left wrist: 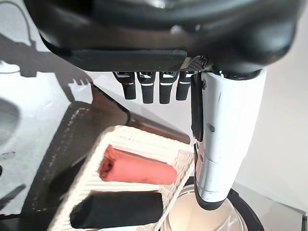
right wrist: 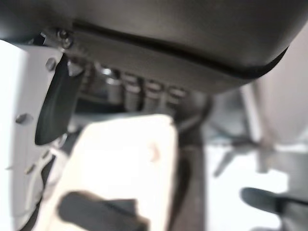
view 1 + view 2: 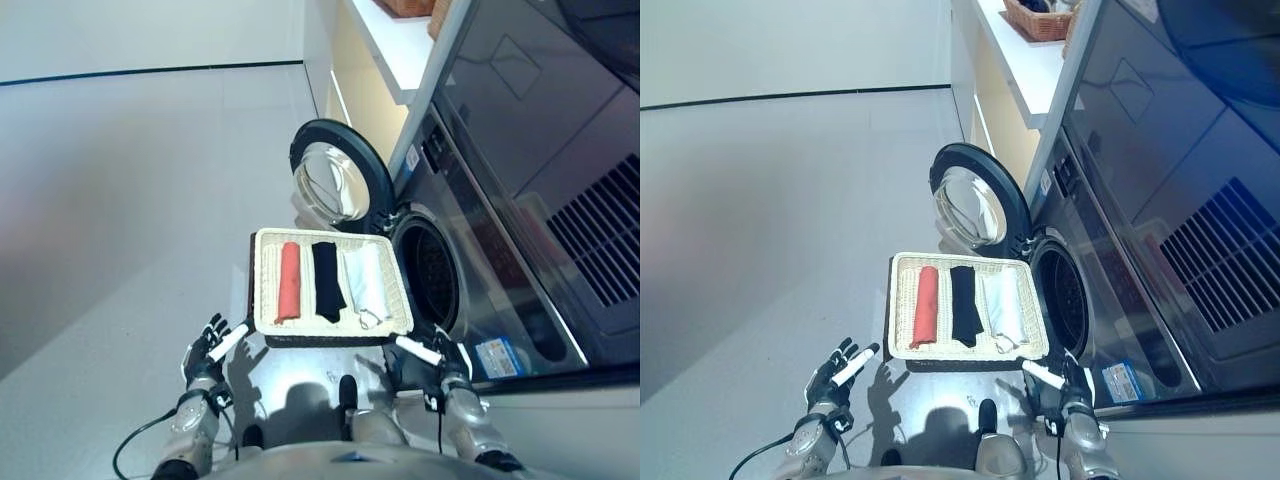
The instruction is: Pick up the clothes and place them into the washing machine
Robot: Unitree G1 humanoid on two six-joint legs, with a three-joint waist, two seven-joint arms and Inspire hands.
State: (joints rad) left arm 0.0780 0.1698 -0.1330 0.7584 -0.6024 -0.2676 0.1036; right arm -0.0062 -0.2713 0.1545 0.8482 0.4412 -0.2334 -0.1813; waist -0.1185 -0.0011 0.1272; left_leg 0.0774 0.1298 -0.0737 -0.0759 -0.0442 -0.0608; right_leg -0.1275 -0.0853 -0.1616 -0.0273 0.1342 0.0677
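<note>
A shallow white wicker basket rests on a low dark brown box beside the washing machine. It holds rolled clothes: a red one, a black one and a white one. The machine's round door stands open and the drum opening is dark. My left hand is open, just short of the basket's near left corner. My right hand is open, by the near right corner. In the left wrist view the red roll and black roll lie past the fingers.
A white counter with a brown basket runs behind the machine. Open pale floor spreads to the left of the basket.
</note>
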